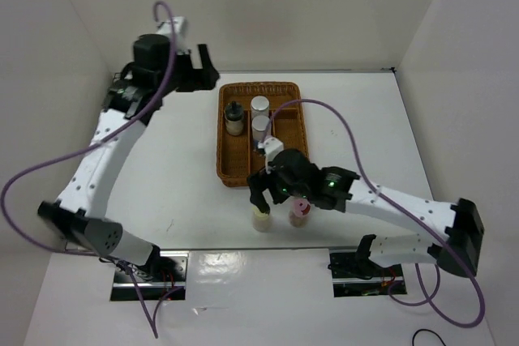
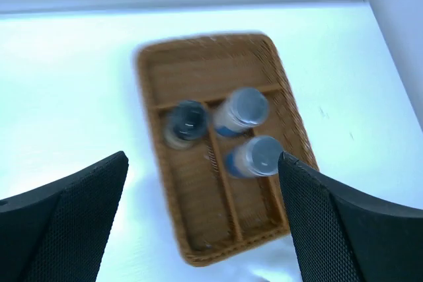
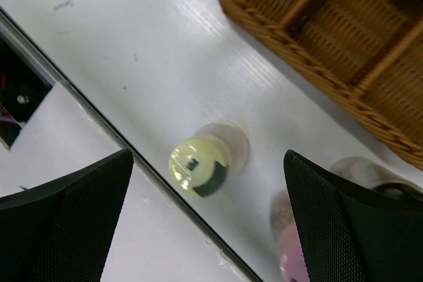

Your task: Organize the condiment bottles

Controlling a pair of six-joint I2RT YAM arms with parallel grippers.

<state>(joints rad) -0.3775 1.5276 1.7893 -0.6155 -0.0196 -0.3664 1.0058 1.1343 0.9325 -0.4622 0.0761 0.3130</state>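
Note:
A yellow-green-capped bottle [image 1: 262,218] and a pink-capped bottle [image 1: 300,212] stand on the table in front of the wicker tray [image 1: 285,91]. My right gripper [image 1: 272,192] hovers open above them. In the right wrist view the yellow-green cap [image 3: 198,165] lies between the open fingers, the pink cap [image 3: 294,259] is at the lower right, and a third bottle [image 3: 370,175] is partly hidden behind the right finger. In the tray stand a black-capped bottle [image 1: 233,117] and two silver-capped bottles [image 1: 259,107] [image 1: 261,126]. My left gripper [image 1: 209,73] is open and empty, high at the tray's far left.
The left wrist view looks down on the tray [image 2: 198,70] with the black-capped bottle [image 2: 187,122] and the silver-capped ones [image 2: 243,109] [image 2: 258,155]; its far compartment is unfilled. The table's front edge [image 3: 99,120] runs just beside the yellow-green bottle. White walls enclose the table.

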